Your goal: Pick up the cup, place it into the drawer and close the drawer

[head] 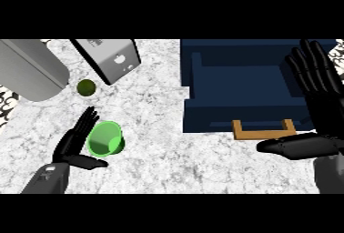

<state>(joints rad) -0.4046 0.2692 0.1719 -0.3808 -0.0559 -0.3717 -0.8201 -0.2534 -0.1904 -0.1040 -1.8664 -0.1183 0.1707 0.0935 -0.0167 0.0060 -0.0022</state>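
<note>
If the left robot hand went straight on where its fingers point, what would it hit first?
Likely the silver box; the green cup sits beside the left robot hand, not ahead.

The white marbled surface [168,154] carries several things. At 8 o'clock a green cup [105,139] lies tipped, with its mouth showing. At 10 o'clock sits a small dark-green round fruit [86,87], near a grey rounded appliance [30,68] at the edge and a silver box [107,57] at 11 o'clock. An open navy drawer [242,86] with a wooden handle [264,130] fills 1 to 3 o'clock.
</note>
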